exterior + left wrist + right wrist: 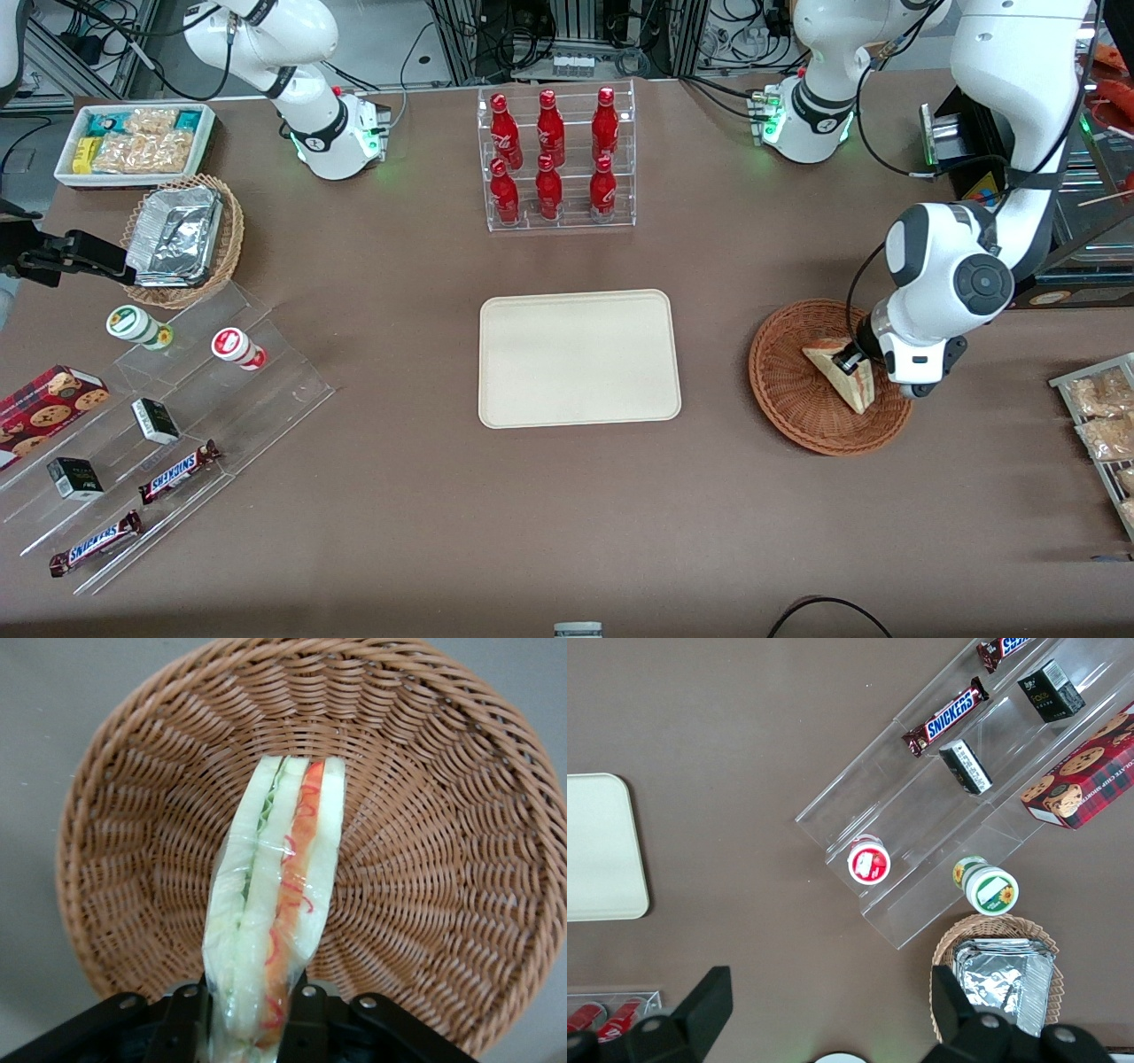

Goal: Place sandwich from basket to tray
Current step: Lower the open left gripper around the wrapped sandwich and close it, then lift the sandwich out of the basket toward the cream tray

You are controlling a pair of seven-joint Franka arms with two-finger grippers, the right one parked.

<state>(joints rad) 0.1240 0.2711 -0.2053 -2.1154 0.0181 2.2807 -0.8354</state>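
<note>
In the basket (797, 403), toward the working arm's end of the counter (399, 496), the gripper (852, 361) is down on the sandwich (842, 377), and the wrist view shows the jaws closed on one end of the wrapped wedge, a finger (182, 1028) against each bread face. The sandwich (279, 904) stands on edge with its filling layers facing the camera, its free end reaching across the basket (425, 815) floor. We judge the grasp made and the lift the step in hand.

To do it well, we want to rise straight up first, until the wedge is above the wicker rim, before we travel sideways at all; a dragged corner could catch on the weave and twist in the grip. The wrapper looks slick and the bread soft, so we keep the squeeze firm without crushing, and move smoothly, since the wedge is held by one end and could swing or slip.

The tray (580, 359) lies bare at the middle of the counter, well apart from the basket. We carry across toward it, lower until the sandwich rests on its surface inside the rim, and only then let go.
</note>
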